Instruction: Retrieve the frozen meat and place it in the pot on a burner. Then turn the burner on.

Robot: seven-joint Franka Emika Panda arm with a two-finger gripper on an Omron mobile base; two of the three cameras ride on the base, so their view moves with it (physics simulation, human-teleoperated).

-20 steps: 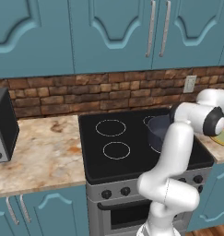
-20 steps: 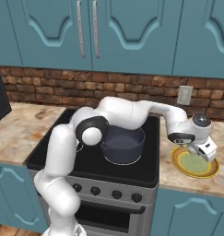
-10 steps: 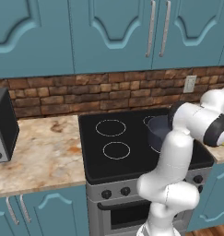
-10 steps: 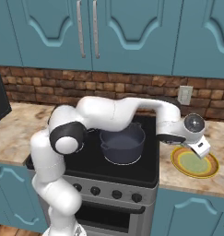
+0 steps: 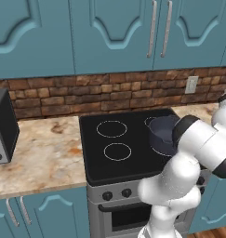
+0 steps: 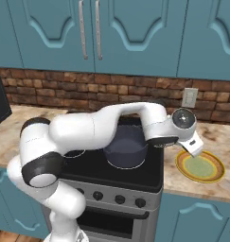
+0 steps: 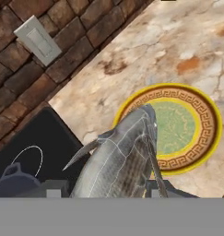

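My hand is clamped on the silvery-grey frozen fish above the round yellow-rimmed plate; carrying to the deep blue-grey metal pot and lighting the burner remain.

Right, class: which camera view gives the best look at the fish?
The hand view. The grey fish lies large in the foreground there, between the fingers, above the yellow plate. The right base view has the hand over the plate, the fish too small to make out; the left base view tells nothing of it.
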